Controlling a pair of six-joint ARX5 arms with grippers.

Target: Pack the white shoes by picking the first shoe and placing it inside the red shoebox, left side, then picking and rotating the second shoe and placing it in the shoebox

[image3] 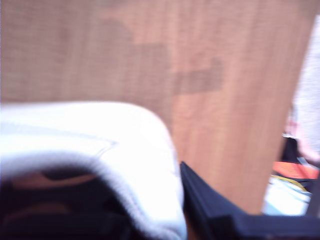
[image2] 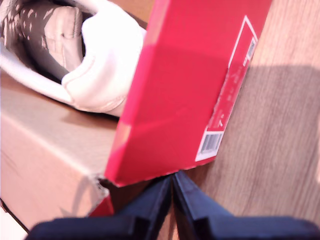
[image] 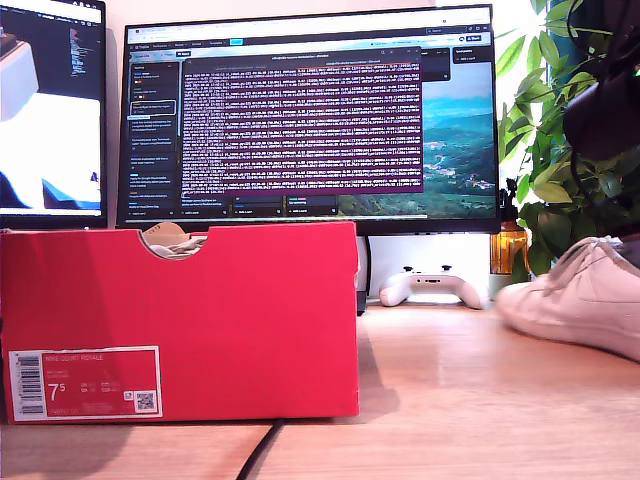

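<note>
The red shoebox [image: 200, 320] stands on the wooden table at the exterior view's left. One white shoe [image2: 100, 65] lies inside it, and a bit of that shoe [image: 172, 240] shows through the notch. My first gripper [image2: 172, 182] hovers shut and empty over the box's red wall [image2: 185, 85]. The other white shoe [image: 585, 295] is at the exterior view's right edge, under a dark arm [image: 600, 110]. My second gripper [image3: 150, 200] is shut on this shoe's padded collar [image3: 125, 150]. One finger [image3: 205, 200] sits outside it; the other is hidden inside the shoe.
A white game controller [image: 432, 287] lies behind the shoe near the monitor stand. Two monitors [image: 310, 120] line the back, with a plant [image: 545, 130] and an amber bottle [image: 508, 250] at the exterior view's right. A black cable [image: 262, 450] runs off the table's front.
</note>
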